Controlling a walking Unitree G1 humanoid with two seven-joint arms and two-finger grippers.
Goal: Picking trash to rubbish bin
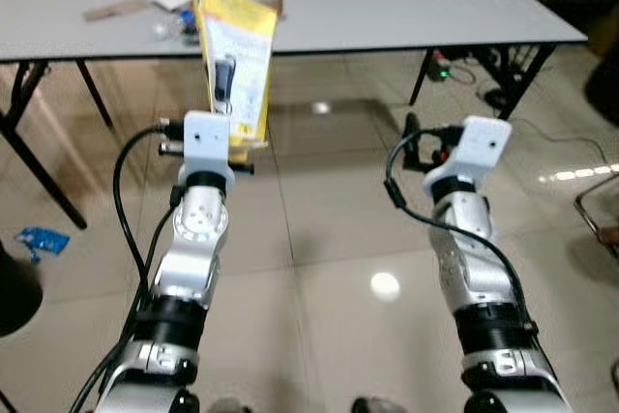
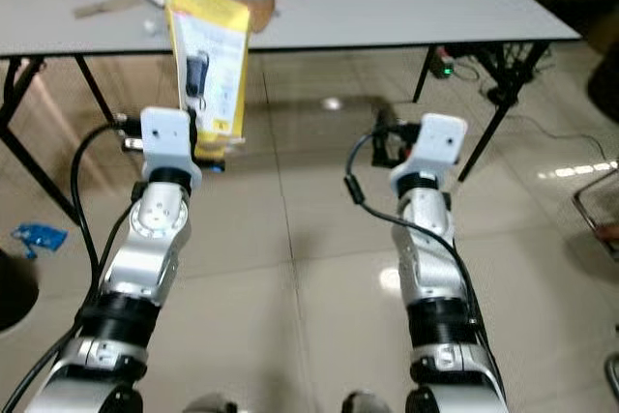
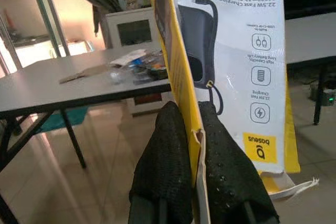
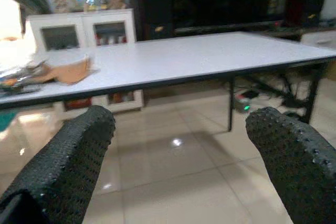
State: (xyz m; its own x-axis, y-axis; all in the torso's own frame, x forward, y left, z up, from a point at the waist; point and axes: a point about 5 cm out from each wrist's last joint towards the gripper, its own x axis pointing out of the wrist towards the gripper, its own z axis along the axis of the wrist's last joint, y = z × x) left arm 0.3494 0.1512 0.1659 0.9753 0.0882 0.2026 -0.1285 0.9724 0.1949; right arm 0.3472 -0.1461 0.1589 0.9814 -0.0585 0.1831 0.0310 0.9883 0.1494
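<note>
Gripping a yellow power-bank package (image 1: 235,60) upright before the counter (image 1: 387,7), the left gripper (image 3: 195,145) clamps its lower edge; at three o'clock, the right gripper (image 4: 184,156) hangs with jaws released.

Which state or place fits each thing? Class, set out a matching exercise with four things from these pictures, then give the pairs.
Things:
1. yellow package
2. right gripper
3. blue scrap
4. cardboard piece

States or places:
A. lying on the floor tiles
B. open, holding nothing
C. lying on the grey table
D. pinched in the left gripper, held upright

Pairs: 1-D, 2-B, 3-A, 4-C
</note>
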